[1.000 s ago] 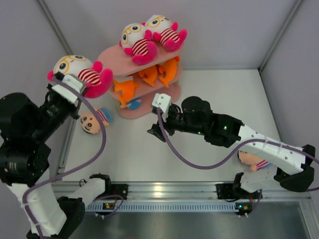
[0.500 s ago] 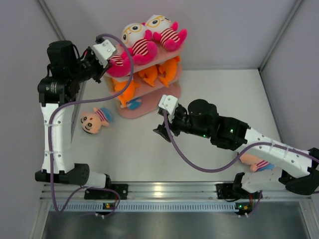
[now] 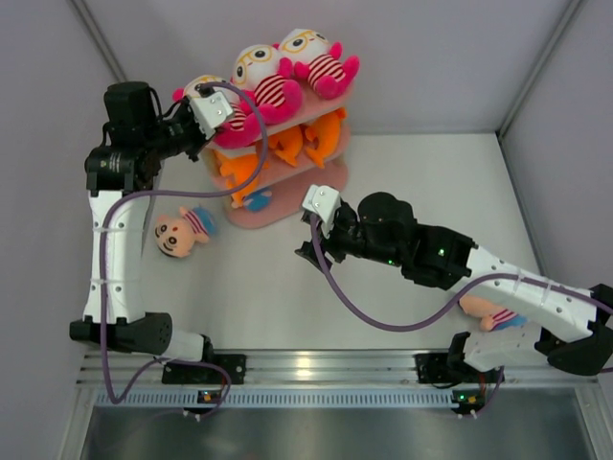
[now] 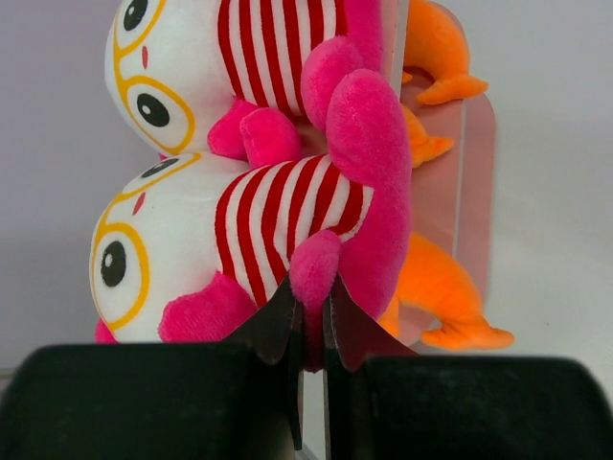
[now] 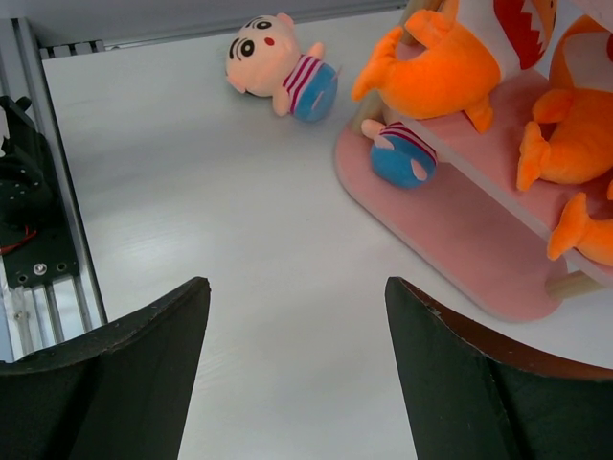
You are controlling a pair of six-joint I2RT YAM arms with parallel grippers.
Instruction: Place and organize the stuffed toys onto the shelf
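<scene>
Gripping a pink limb, left gripper point(image 4: 308, 299) clamps the glasses doll point(image 4: 278, 225) at 10 o'clock on the shelf point(image 3: 292, 199) | we judge it light, squashy | right gripper point(image 5: 295, 287) gapes empty.

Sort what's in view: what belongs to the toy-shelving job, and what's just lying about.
Job: pink shelf; glasses dolls on top; third glasses doll in the left gripper; orange sharks; loose striped doll on the table; shelved striped doll on the bottom board.
Just there: purple cables; metal rail.

Bright, even overhead light, soft shadows, sharp focus.
</scene>
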